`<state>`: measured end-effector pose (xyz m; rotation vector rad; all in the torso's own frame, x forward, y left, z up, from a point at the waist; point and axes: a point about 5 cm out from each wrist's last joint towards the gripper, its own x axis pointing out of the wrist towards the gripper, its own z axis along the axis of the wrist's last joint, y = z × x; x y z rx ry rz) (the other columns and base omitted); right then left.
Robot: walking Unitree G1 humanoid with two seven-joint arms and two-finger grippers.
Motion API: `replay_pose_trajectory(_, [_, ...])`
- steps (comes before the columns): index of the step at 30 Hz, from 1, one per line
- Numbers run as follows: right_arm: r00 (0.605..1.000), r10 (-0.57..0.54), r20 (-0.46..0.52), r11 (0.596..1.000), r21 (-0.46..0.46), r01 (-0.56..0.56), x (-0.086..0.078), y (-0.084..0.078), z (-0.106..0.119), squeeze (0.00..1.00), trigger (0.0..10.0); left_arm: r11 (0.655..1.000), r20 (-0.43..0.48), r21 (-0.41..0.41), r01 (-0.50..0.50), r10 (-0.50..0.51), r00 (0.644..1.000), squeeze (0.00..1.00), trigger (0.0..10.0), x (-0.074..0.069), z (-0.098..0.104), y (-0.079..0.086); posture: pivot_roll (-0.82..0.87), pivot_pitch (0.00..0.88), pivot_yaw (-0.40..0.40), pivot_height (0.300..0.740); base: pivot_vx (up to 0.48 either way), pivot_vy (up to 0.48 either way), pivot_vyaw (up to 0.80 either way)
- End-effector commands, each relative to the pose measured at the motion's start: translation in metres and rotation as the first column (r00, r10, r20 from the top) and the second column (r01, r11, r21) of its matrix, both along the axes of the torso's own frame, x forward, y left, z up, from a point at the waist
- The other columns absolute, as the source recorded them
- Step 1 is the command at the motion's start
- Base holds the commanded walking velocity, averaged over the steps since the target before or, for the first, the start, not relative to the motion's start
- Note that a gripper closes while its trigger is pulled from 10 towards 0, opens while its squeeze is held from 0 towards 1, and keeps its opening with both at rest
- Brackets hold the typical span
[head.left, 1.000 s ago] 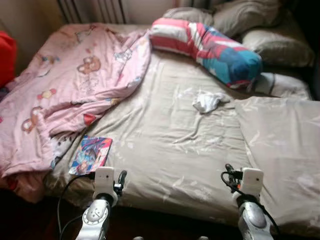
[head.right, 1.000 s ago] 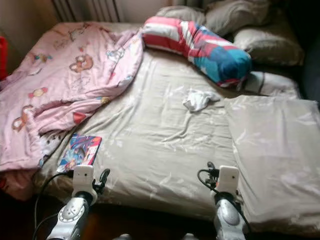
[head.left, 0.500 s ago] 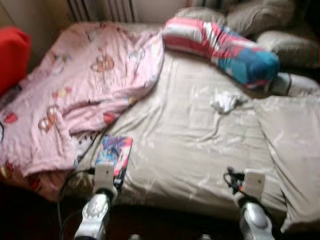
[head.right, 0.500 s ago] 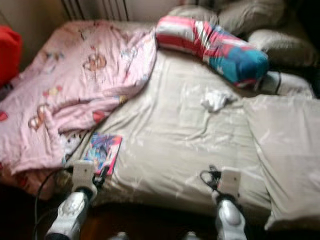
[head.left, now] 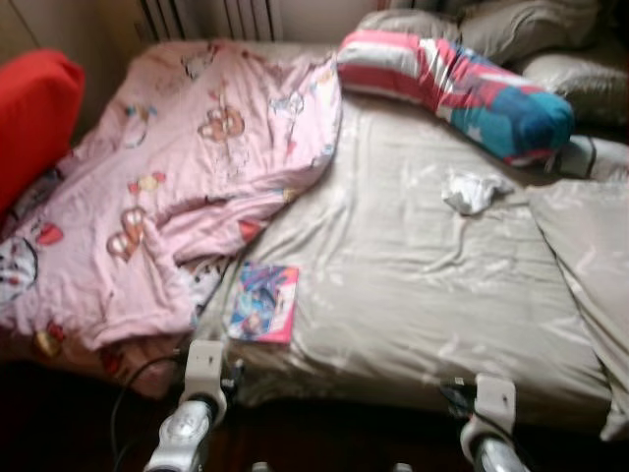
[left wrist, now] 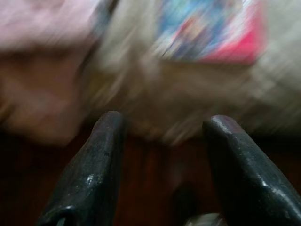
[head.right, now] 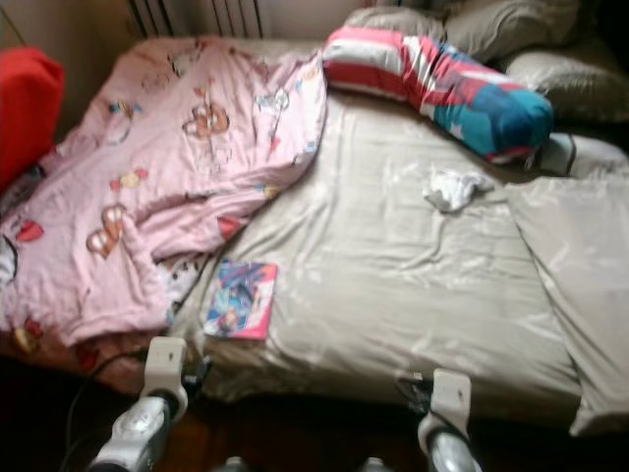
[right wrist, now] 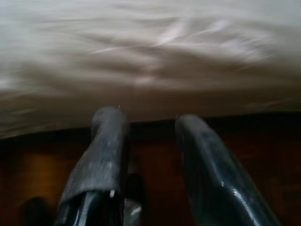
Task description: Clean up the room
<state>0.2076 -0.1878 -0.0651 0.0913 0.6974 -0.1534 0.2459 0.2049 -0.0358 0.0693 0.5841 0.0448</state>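
Observation:
A colourful book (head.left: 263, 302) lies near the front edge of the bed (head.left: 413, 295), partly against a rumpled pink cartoon blanket (head.left: 177, 187). A crumpled white cloth (head.left: 470, 190) rests on the beige sheet further back. In the left wrist view my left gripper (left wrist: 164, 127) is open and holds nothing; it hangs over dark floor in front of the bed, with the blurred book (left wrist: 211, 28) ahead of it. My right gripper (right wrist: 150, 120) is also open and holds nothing, just short of the mattress edge (right wrist: 150, 70).
A striped red, white and teal bolster (head.left: 452, 84) lies across the back, with grey pillows (head.left: 511, 20) behind it. A large beige pillow (head.left: 590, 256) fills the right side. A red cushion (head.left: 29, 118) sits at the far left. A striped curtain hangs behind the bed.
The whole view has swung left and pulled back, so the red cushion shows more. Both arms sit lower in the picture. Nothing on the bed has moved.

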Motion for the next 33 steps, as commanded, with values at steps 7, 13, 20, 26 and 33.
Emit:
replay_pose_trajectory(7, [0.986,0.028,-0.163,0.998,-0.058,-0.038,-0.036,-0.004,-0.020,0.00,10.0,0.998,-0.182,0.025,-0.050,0.054,0.982,0.00,10.0,-0.035,-0.027,0.005,-0.08,0.137,0.044,0.740,0.000,0.359,0.00])
replay_pose_trajectory(13, [0.974,0.056,-0.218,0.996,-0.056,-0.070,-0.050,-0.002,-0.027,0.00,10.0,0.999,-0.215,0.022,-0.042,0.046,0.976,0.00,10.0,-0.043,-0.032,0.004,-0.08,0.126,0.040,0.740,0.000,0.360,0.00])
replay_pose_trajectory(20, [0.975,0.060,-0.213,0.996,-0.054,-0.073,-0.050,0.000,-0.027,0.00,10.0,0.999,-0.226,0.020,-0.045,0.049,0.973,0.00,10.0,-0.044,-0.032,0.007,-0.08,0.111,0.045,0.740,0.000,0.359,0.00])
replay_pose_trajectory(26, [0.977,0.047,-0.208,0.997,-0.056,-0.060,-0.047,-0.002,-0.026,0.00,10.0,0.999,-0.250,0.021,-0.046,0.050,0.967,0.00,10.0,-0.051,-0.036,0.007,-0.08,0.099,0.049,0.740,0.000,0.361,0.00])
replay_pose_trajectory(33, [0.976,0.017,-0.218,0.997,-0.064,-0.032,-0.050,-0.006,-0.026,0.00,10.0,0.999,-0.265,0.020,-0.045,0.048,0.963,0.00,10.0,-0.055,-0.039,0.005,-0.09,0.089,0.049,0.740,0.000,0.357,0.00])
